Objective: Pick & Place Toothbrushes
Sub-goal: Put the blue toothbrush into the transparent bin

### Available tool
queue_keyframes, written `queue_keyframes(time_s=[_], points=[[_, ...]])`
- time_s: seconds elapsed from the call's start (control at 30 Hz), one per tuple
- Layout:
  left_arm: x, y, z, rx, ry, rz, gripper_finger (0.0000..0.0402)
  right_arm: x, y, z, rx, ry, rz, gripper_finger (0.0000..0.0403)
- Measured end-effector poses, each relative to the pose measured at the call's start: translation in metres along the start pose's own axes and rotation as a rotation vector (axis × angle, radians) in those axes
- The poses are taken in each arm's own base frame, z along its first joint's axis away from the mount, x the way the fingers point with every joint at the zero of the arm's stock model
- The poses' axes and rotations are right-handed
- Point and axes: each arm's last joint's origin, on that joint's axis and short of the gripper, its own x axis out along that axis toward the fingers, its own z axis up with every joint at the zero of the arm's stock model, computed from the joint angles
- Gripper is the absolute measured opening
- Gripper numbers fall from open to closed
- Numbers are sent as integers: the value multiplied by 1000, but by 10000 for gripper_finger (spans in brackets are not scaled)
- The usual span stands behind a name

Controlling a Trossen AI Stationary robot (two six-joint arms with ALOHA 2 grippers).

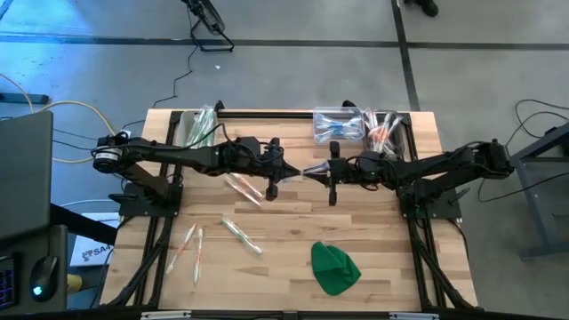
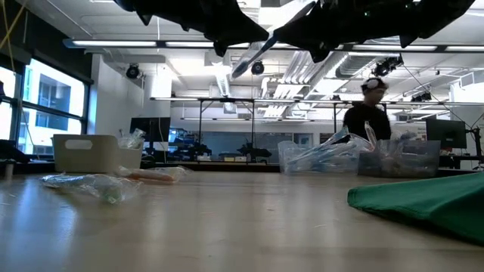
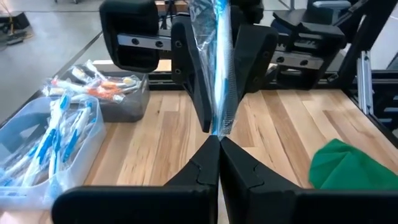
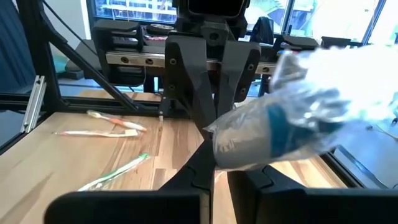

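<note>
Table [image 1: 293,222]: pale wood slats on a black frame; both arms reach in from the sides and meet over its middle, above the boards.
Cloth [image 1: 334,267]: a green lump on the near right part of the table, well apart from both grippers.
Bins: two clear ones at the far edge, right of centre. The blue bin [image 1: 338,124] holds blue-accented brushes; the orange bin [image 1: 384,125], just beside it, holds orange-accented ones. Another brush container sits at the far left corner.
Left gripper [image 1: 271,167]: above mid-table, fingers pressed tight together on one end of the wrapped brush.
Right gripper [image 1: 333,169]: facing the left one, close to it, fingers also closed on the same wrapped brush at its other end.
Held brush [image 3: 221,68]: a blue toothbrush in a clear crinkled wrapper, up in the air between the two grippers, gripped by both at once. The low view shows it slanting under the two dark grippers, clear of the table.
Loose brushes: an orange-accented pair [image 1: 238,185] lies under the left gripper; a green one [image 1: 240,235] lies nearer the front; two more [image 1: 188,247] lie at front left, side by side. All rest flat on the wood.
Person [image 2: 368,113]: stands in the room behind the bins, seen in the low view.
</note>
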Motion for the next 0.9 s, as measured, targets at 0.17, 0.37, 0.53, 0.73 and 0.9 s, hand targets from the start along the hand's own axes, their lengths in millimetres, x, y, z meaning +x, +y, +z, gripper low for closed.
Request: queue_keyframes(time_s=[0.17, 0.37, 0.53, 0.73, 0.9], points=[[0, 0, 0, -7, 2, 7, 27, 0, 0, -1, 1, 12, -3, 17], [0, 1, 0, -5, -3, 38, 91, 0, 0, -3, 17, 30, -3, 17], [0, 2, 3, 34, -34, 57, 112, 0, 0, -4, 26, 41, -22, 17], [-8, 5, 4, 65, 10, 181, 98, -4, -3, -8, 16, 113, -127, 17], [-15, 7, 4, 67, 62, 252, 77, -13, -5, -1, 11, 119, -165, 17]])
